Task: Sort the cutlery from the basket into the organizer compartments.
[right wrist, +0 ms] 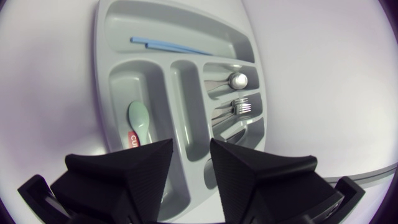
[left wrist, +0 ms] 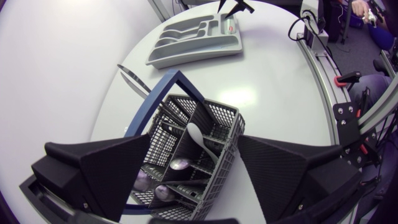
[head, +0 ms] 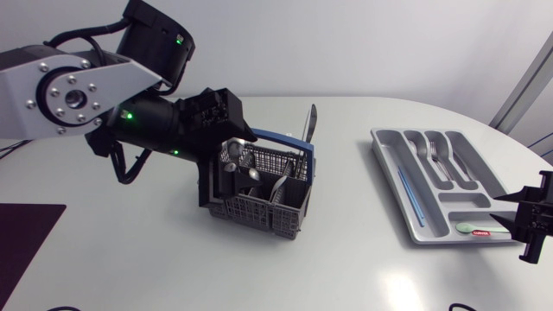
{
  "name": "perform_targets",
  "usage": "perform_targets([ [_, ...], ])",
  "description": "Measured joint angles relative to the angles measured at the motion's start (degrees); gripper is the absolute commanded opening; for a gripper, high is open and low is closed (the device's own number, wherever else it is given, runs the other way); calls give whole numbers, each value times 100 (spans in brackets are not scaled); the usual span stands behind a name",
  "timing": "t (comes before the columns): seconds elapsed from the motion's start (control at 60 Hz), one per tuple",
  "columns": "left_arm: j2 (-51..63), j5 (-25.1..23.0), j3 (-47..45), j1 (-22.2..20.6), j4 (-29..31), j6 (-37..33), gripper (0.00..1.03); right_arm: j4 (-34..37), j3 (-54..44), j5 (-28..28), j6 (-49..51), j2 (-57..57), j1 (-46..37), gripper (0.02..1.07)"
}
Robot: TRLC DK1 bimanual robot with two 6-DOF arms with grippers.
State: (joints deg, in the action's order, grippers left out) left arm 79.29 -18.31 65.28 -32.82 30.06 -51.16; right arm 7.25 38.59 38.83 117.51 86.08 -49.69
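Note:
The grey mesh cutlery basket (head: 259, 212) with a blue handle (head: 285, 142) stands mid-table. It holds several spoons (left wrist: 196, 134), and a knife (head: 309, 125) sticks up at its far side. My left gripper (head: 223, 173) hangs open over the basket's left end, and its fingers (left wrist: 118, 171) stand wide above the compartments with nothing between them. The grey organizer (head: 478, 168) lies at the right. A light green spoon (right wrist: 140, 121) rests in its small front compartment. My right gripper (right wrist: 189, 162) hovers open and empty at the right end of that compartment.
The organizer also holds two thin blue sticks (right wrist: 174, 45) in the long side compartment, and a metal spoon (right wrist: 236, 79) and a fork (right wrist: 239, 107) in separate slots. A dark mat (head: 26, 233) lies at the table's front left corner.

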Motion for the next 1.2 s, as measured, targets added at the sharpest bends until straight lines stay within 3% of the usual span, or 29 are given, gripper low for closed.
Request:
perform_targets([
  [0.15,72,136,2,0,2,0,97,704,87,527,-623,-730,4,74],
  [0.3,238,601,2,-120,0,-160,96,1106,52,1049,-1541,-1508,142,78],
  [0.533,404,1574,-341,-308,-544,-813,96,1211,-1019,1200,-2761,-2754,933,78],
  [0.8,413,1735,-612,-271,-752,-1025,90,1298,-1832,1198,-4175,-4201,1829,78],
  [0.933,439,1676,-595,-208,-798,-595,76,1530,-2223,1154,-4649,-5049,2131,78],
  [1.017,634,1423,-339,-118,-479,-42,68,1685,-2321,1086,-4924,-5451,2328,78],
  [1.2,964,813,201,46,57,1314,64,1770,-2343,1056,-5383,-5847,2608,78],
])
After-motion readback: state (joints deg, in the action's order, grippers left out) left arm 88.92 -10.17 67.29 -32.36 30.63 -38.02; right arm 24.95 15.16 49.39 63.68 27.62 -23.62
